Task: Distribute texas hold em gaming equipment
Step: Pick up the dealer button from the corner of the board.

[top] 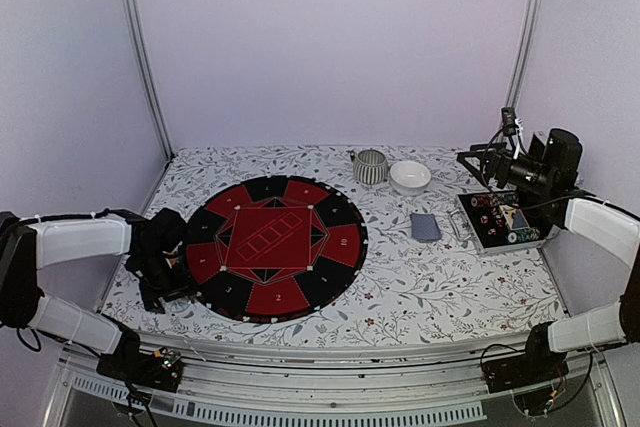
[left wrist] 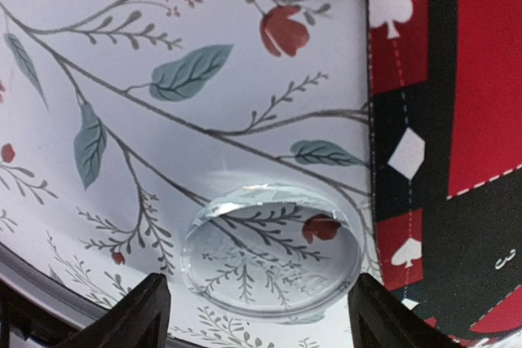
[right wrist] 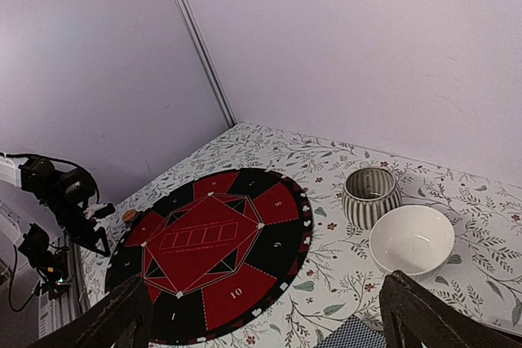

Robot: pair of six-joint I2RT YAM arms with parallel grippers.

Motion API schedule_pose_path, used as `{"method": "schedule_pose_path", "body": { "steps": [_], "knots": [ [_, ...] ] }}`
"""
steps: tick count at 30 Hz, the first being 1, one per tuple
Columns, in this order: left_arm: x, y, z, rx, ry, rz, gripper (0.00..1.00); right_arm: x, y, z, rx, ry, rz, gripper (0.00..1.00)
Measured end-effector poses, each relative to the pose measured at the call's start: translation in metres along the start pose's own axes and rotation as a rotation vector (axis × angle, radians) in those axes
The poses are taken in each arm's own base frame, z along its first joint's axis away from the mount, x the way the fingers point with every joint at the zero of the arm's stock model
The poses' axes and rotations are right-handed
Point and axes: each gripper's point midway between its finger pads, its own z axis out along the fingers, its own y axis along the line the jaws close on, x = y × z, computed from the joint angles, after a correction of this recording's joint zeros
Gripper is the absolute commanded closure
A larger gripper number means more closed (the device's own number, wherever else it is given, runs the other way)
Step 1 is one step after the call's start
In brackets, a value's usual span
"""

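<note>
A clear round disc (left wrist: 269, 254) lies on the flowered cloth just left of the mat's edge. My left gripper (left wrist: 259, 279) is low over it, one finger against each side of its rim; in the top view that gripper (top: 165, 282) sits at the mat's left edge. An orange chip (right wrist: 129, 215) rests on the cloth beside it. A grey-blue cloth (top: 425, 226) lies right of the mat, its corner (right wrist: 351, 336) showing in the right wrist view. My right gripper (top: 480, 162) hangs open in the air at the far right, nothing between its fingers (right wrist: 432, 315).
The big round red-and-black mat (top: 275, 247) fills the table's left half. A ribbed grey cup (top: 370, 166) and a white bowl (top: 410, 176) stand at the back. A tray (top: 500, 219) holding chips sits under the right arm at the right edge.
</note>
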Motion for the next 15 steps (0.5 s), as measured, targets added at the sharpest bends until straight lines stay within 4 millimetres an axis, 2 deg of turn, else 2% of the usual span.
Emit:
{"method": "schedule_pose_path", "body": {
  "steps": [15],
  "knots": [
    [-0.0029, -0.0045, 0.0034, 0.030, -0.017, -0.024, 0.46, -0.0014, 0.0012, 0.0001, -0.006, 0.000, -0.002, 0.01]
  ]
}}
